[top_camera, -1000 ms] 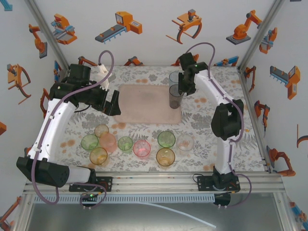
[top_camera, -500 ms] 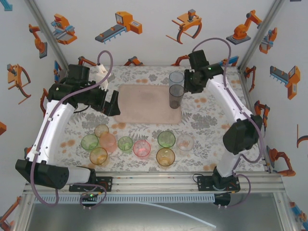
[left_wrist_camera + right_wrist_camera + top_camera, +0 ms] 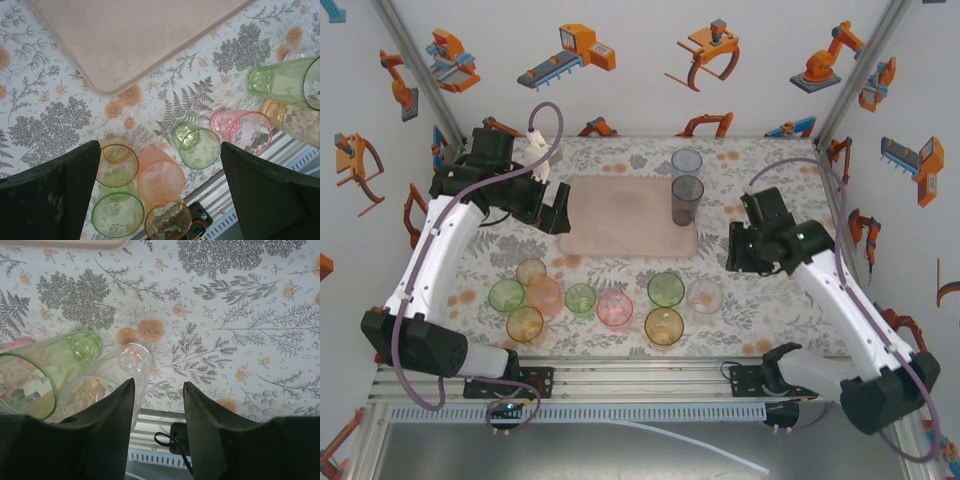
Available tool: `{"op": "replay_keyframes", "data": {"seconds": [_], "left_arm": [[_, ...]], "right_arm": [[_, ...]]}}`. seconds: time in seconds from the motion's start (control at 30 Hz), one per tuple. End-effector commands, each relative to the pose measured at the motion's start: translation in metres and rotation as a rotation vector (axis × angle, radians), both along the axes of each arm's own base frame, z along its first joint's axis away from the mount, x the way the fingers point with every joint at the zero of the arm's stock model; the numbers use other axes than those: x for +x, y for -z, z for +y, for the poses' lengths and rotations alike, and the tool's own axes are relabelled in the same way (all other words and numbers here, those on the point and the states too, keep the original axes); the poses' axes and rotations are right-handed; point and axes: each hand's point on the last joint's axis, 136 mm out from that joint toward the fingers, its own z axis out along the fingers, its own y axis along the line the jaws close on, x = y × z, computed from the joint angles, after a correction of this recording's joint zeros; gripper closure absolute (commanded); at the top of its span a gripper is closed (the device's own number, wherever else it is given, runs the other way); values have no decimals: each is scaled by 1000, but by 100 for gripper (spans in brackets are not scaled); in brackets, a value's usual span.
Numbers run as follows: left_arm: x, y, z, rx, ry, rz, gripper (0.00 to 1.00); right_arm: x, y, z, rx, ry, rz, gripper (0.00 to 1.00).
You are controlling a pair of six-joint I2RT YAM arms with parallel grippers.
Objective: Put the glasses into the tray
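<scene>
The pale pink tray (image 3: 620, 215) lies mid-table. A smoky grey glass (image 3: 686, 200) stands upright at its right edge, with a pale blue glass (image 3: 686, 162) right behind. Several more glasses stand in a front row, among them green (image 3: 666, 290), pink (image 3: 615, 308), orange (image 3: 663, 326) and clear (image 3: 705, 296). My left gripper (image 3: 556, 218) hovers open and empty at the tray's left edge. In its wrist view the tray (image 3: 135, 35) lies ahead, and a peach glass (image 3: 160, 175) lies far below the left gripper (image 3: 160, 200). My right gripper (image 3: 734, 254) is open and empty, above and right of the clear glass (image 3: 125, 370).
The front rail (image 3: 650, 375) runs just in front of the glass row. A green glass (image 3: 45, 370) stands left of the clear one. Bare floral tabletop (image 3: 790, 200) stretches right of the tray. The enclosure walls close in on both sides.
My right arm has drawn away from the grey glass at the tray's right edge and swung toward the front right. The grey glass stays standing. The left arm has barely shifted.
</scene>
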Motion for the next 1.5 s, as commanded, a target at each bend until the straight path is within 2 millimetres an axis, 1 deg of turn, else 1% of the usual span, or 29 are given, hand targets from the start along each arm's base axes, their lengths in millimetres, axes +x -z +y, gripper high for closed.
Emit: {"op": "replay_keyframes", "data": {"seconds": [0.0, 0.13, 0.27, 0.4, 0.67, 1.07, 1.3, 1.47], "left_arm": [[4, -10, -3, 4, 18, -25, 3], [3, -7, -5, -10, 10, 1, 3], [-2, -3, -5, -13, 16, 12, 3], [-8, -3, -4, -14, 19, 10, 3], [-6, -3, -7, -25, 23, 17, 3], [-8, 0, -7, -27, 26, 23, 3], [-9, 0, -8, -29, 28, 24, 3], [-9, 1, -8, -31, 29, 28, 3]], "right_arm": [[-20, -2, -2, 48, 19, 11, 56], [-30, 1, 1, 72, -3, 37, 56], [-33, 7, 8, 98, -23, 62, 56], [-34, 11, 12, 115, -26, 78, 56], [-41, 15, 17, 119, -43, 98, 54], [-48, 35, 26, 32, -70, 144, 55], [-50, 47, 22, -65, -65, 162, 55], [-49, 53, 21, -81, -46, 163, 57]]}}
